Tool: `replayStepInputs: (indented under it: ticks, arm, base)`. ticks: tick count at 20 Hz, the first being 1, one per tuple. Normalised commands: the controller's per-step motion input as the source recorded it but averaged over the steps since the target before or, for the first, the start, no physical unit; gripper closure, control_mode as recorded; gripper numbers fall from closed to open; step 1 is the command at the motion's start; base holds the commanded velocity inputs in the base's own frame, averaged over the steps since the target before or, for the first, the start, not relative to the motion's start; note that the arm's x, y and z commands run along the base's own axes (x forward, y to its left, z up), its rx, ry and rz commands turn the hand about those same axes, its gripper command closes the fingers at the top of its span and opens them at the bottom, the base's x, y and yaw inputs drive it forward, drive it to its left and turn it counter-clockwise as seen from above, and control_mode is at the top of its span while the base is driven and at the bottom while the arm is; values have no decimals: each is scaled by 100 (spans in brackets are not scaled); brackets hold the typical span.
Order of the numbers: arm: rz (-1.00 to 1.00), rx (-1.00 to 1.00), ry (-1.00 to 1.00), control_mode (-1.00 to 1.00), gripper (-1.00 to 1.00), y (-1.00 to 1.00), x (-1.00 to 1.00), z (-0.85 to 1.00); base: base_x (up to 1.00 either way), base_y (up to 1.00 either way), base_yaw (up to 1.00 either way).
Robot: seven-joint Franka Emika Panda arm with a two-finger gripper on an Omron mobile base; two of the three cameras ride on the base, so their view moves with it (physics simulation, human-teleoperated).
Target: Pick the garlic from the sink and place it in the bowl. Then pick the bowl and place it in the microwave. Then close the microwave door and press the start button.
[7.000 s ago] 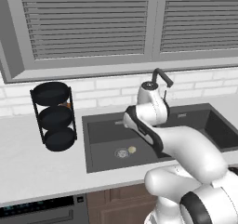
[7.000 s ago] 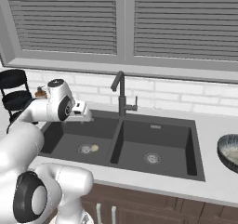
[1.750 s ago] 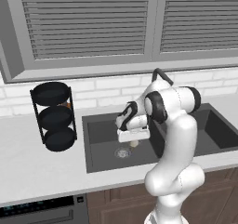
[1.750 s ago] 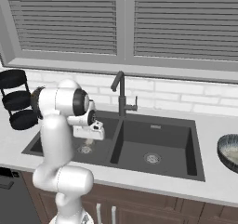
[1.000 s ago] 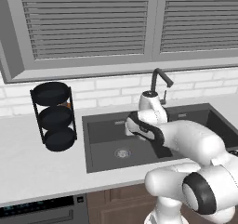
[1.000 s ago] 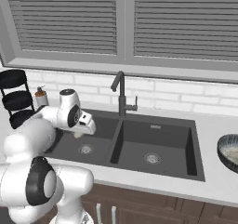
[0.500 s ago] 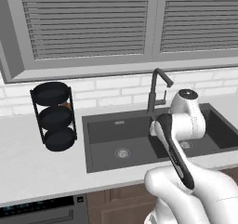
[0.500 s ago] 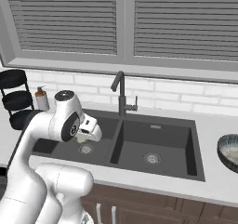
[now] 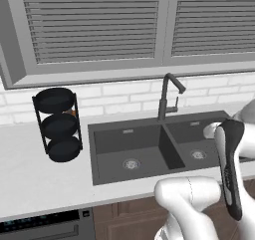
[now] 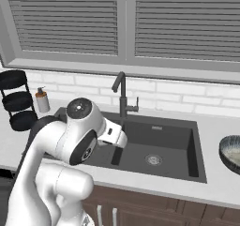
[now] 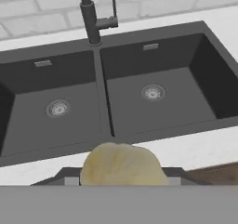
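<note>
Hand view: the garlic (image 11: 122, 165) is seen large at the bottom edge, between the gripper's jaws and lifted clear of the sink (image 11: 116, 97); the jaws are pinching it across its middle. It is judged light, firm and papery, likely to roll, so a hold across the widest part is suited. Both basins are seen holding nothing but their drains. At the far right of the right base view, the bowl (image 10: 231, 153) stands on the counter (image 10: 220, 194), and nothing can be made out inside it.
</note>
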Motion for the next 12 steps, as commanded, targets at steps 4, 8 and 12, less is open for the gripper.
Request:
replayStepInputs:
  ticks: [4, 8, 12]
  arm:
    - [-7, 0, -15, -100, 100, -90, -32, 57]
    - [-12, -6, -7, -100, 100, -74, -5, 14]
    - [-23, -14, 0, -100, 100, -52, 3, 8]
  base:
    - [0, 0, 0]
    - [0, 0, 0]
    - [0, 0, 0]
